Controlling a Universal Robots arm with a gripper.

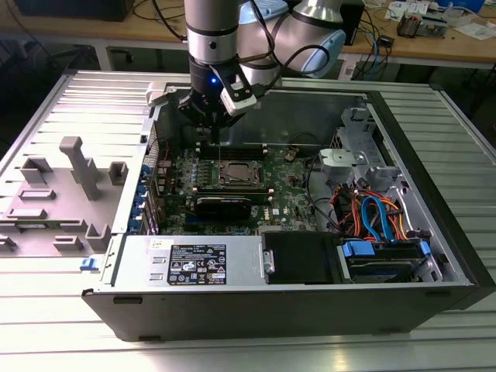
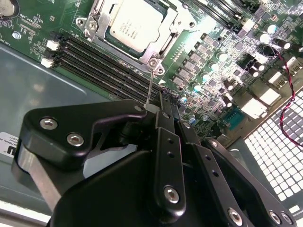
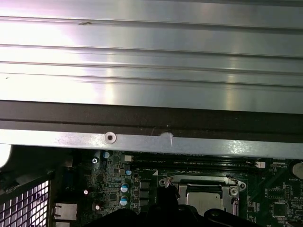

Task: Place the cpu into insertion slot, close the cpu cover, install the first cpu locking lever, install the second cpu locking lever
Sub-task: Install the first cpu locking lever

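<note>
The cpu (image 2: 134, 22) lies flat in its socket on the green motherboard, its silvery top showing through the cut-out of the cpu cover (image 2: 158, 45), which lies down over it. A thin wire locking lever (image 2: 150, 82) rises from the socket's corner up to my gripper (image 2: 163, 103). The black fingers are shut together, and the lever's end rests against their tip. In the exterior view my gripper (image 1: 215, 128) hangs just behind the cpu (image 1: 236, 172), near the case's back wall. The first wrist view has the cpu (image 3: 203, 198) and cpu cover (image 3: 201, 181) below the case rim.
The open computer case (image 1: 403, 139) lies on a ribbed metal table. Memory slots (image 2: 102, 59) run beside the socket. A drive cage with orange and blue cables (image 1: 376, 213) is at the exterior view's right. Grey plastic fixtures (image 1: 77, 167) stand at its left.
</note>
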